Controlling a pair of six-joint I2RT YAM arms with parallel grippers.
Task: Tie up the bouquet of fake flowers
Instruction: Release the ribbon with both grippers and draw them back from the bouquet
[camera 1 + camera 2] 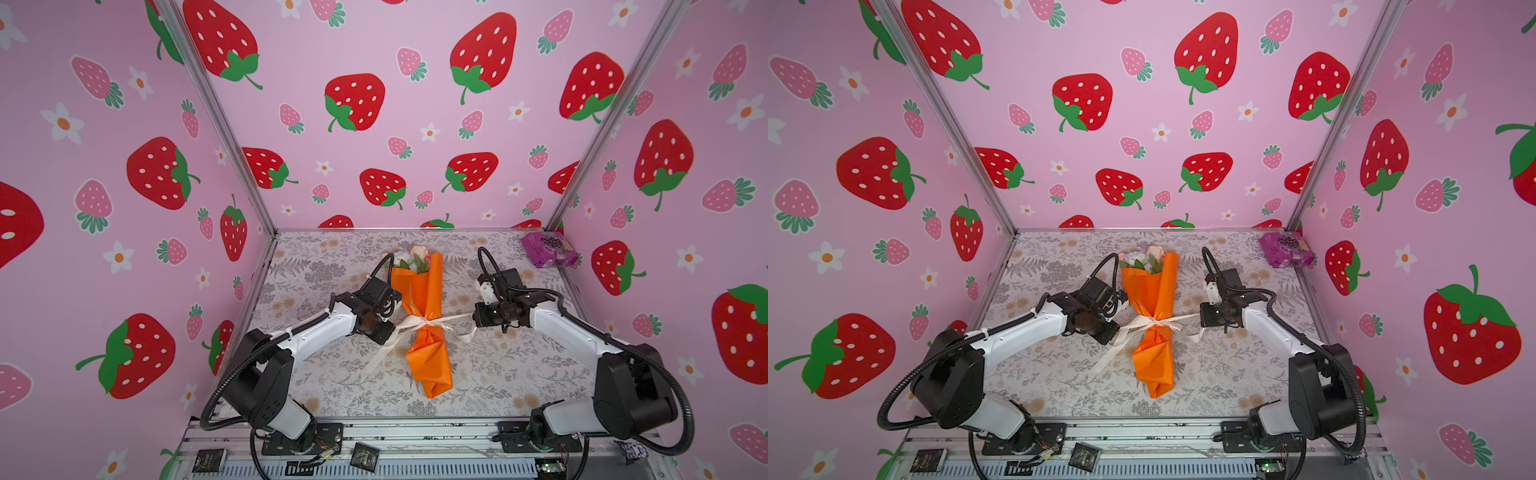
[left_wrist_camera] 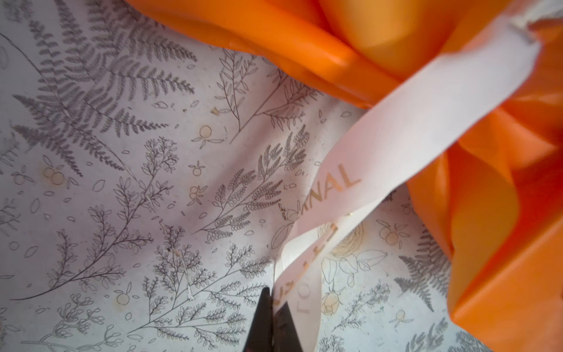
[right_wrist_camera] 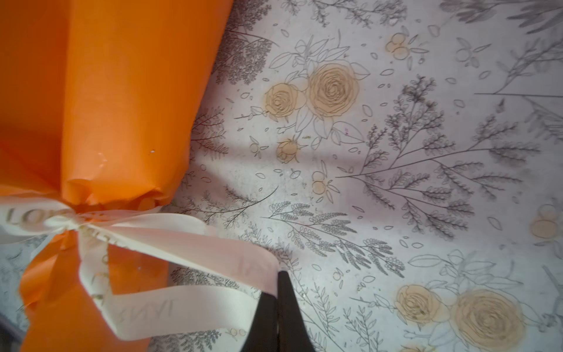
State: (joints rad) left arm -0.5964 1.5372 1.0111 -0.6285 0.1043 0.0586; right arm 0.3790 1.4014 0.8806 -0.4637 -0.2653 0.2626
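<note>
Right gripper (image 3: 277,304) pinches ribbon (image 3: 170,240); left gripper's (image 2: 274,326) cropped fingertips (image 2: 261,323) seemingly hold it.

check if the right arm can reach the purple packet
Probably yes: bare table lies between the right gripper and the packet in the far corner. But its jaws are shut on the ribbon, so it would have to let go first.

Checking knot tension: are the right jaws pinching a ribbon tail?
Yes, the right wrist view shows the ribbon running from the knot on the bouquet into the shut right jaws.
</note>
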